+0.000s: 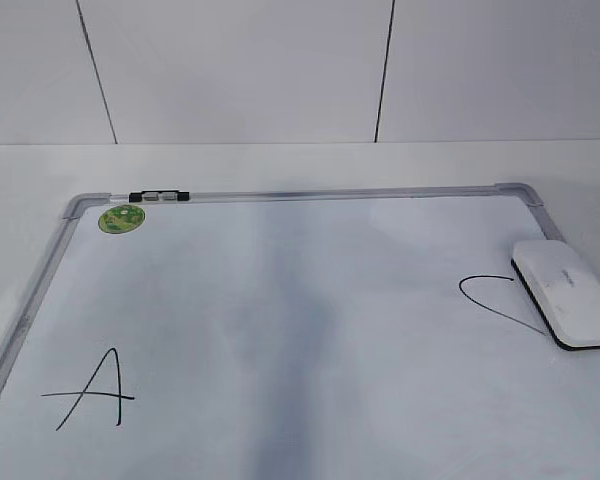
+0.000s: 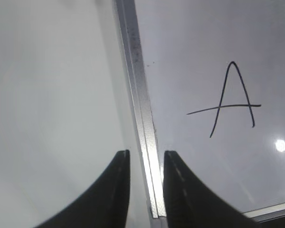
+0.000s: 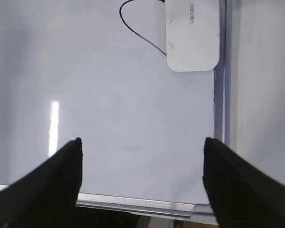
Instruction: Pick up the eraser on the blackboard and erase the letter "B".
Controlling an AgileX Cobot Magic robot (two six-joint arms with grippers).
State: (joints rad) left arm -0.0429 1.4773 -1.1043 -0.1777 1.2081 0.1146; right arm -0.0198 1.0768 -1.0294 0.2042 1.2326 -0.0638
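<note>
The eraser (image 1: 565, 292), a white block with a black underside, lies on the right edge of the blackboard (image 1: 330, 193). It covers part of a curved black stroke (image 1: 480, 290). No letter "B" shows in any view. Neither gripper shows in the exterior view. In the right wrist view my right gripper (image 3: 141, 140) is wide open and empty over the board's near edge (image 3: 133, 202), with the eraser (image 3: 192, 33) ahead and to the right. My left gripper (image 2: 146, 152) is empty, its jaws a narrow gap apart, above the board's left frame (image 2: 140, 95).
A slanted letter "A" (image 1: 90, 392) is drawn at the board's near left and also shows in the left wrist view (image 2: 230, 102). A round green sticker (image 1: 121, 217) and a black clip (image 1: 158, 196) sit at the far left corner. A white table shows on the board's left, right and far sides.
</note>
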